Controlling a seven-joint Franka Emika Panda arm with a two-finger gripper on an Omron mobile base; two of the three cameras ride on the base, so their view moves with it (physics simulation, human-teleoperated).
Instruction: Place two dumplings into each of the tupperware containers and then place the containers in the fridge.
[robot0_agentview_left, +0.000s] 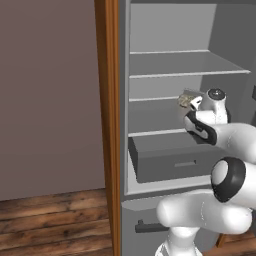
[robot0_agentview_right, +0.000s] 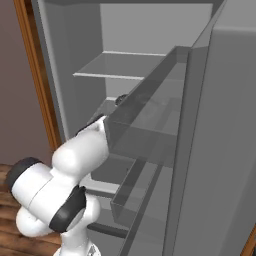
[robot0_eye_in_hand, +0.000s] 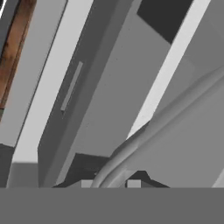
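Note:
The fridge (robot0_agentview_left: 165, 64) stands open, showing pale grey shelves and a grey drawer (robot0_agentview_left: 170, 161). My arm reaches inside at the height of the middle shelf. A smoky grey tupperware container (robot0_agentview_left: 190, 94) hangs just above that shelf with tan dumplings (robot0_agentview_left: 183, 101) in it, and my gripper (robot0_agentview_left: 193, 107) is shut on its near rim. The hand view has the container's curved rim (robot0_eye_in_hand: 153, 131) running down between my fingertips (robot0_eye_in_hand: 133, 183), with the drawer (robot0_eye_in_hand: 70, 87) beyond. How many dumplings it holds I cannot tell.
The open fridge door (robot0_agentview_right: 220, 125) with its see-through bins (robot0_agentview_right: 145, 132) stands close on the arm's right. A wood-panelled side (robot0_agentview_left: 107, 125) edges the fridge on the left, next to a plain brown wall (robot0_agentview_left: 50, 100). Wooden floor (robot0_agentview_left: 50, 220) lies below.

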